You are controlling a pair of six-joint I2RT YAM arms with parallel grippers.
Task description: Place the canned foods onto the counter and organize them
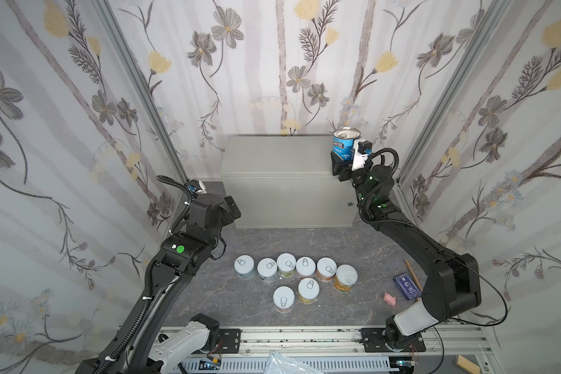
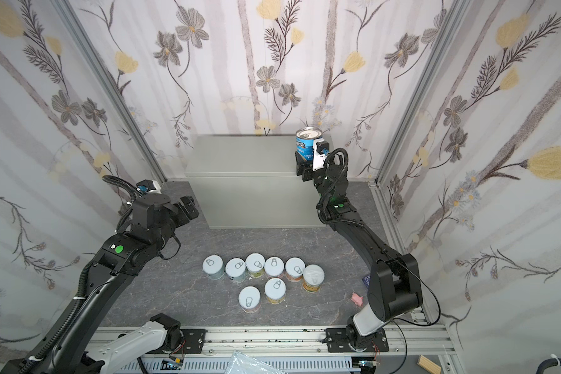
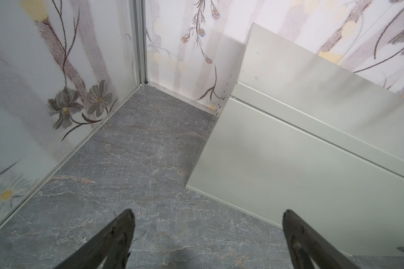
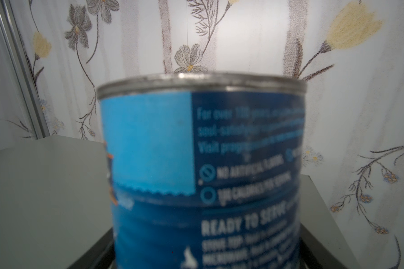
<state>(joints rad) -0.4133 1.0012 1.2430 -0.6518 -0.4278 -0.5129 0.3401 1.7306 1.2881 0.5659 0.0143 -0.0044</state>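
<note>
The right tool (image 1: 343,159) is clamped on the blue can (image 1: 344,145), upright at the far right end of the table (image 1: 272,155), close to its right edge. The flat top stretches wide to the left. The left tool (image 3: 208,213) has its fingers wide apart, by the table's near left corner. Seven short cans (image 1: 285,264) and the orange-yellow can (image 1: 345,277) stand bunched on the floor (image 1: 201,291), well apart from both tools.
</note>
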